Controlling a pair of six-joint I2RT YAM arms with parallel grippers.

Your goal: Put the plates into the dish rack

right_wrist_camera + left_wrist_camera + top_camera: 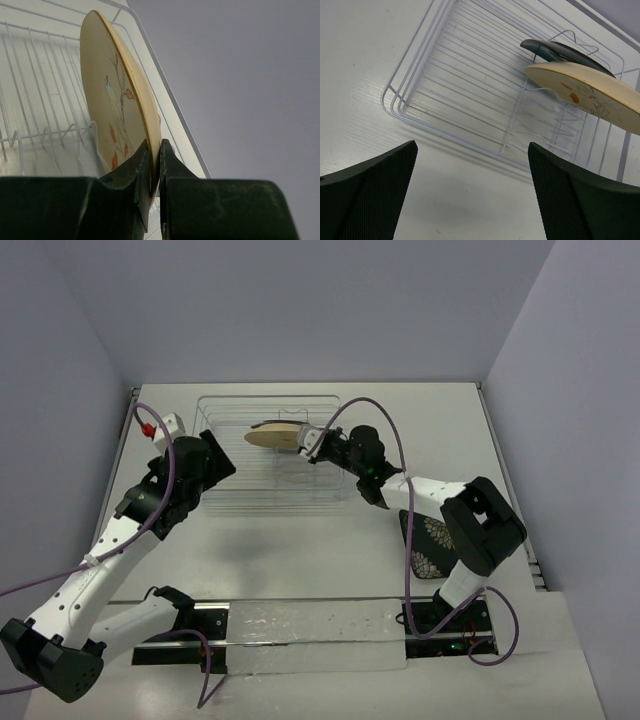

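My right gripper (154, 150) is shut on the rim of the cream plate (117, 95) with floral sprigs and holds it on edge over the wire dish rack (235, 485); the plate (272, 437) shows above the rack's far part. The teal plate (560, 50) stands in the rack just behind the cream plate (590, 95). The black plate (428, 545) with white flowers lies on the table at the right, partly under my right arm. My left gripper (472, 195) is open and empty, above bare table just in front of the rack's near left corner (395, 107).
A clear plastic strip (310, 635) lies along the table's near edge between the arm bases. Purple cables (405, 540) loop off both arms. Grey walls close the table at the back and sides.
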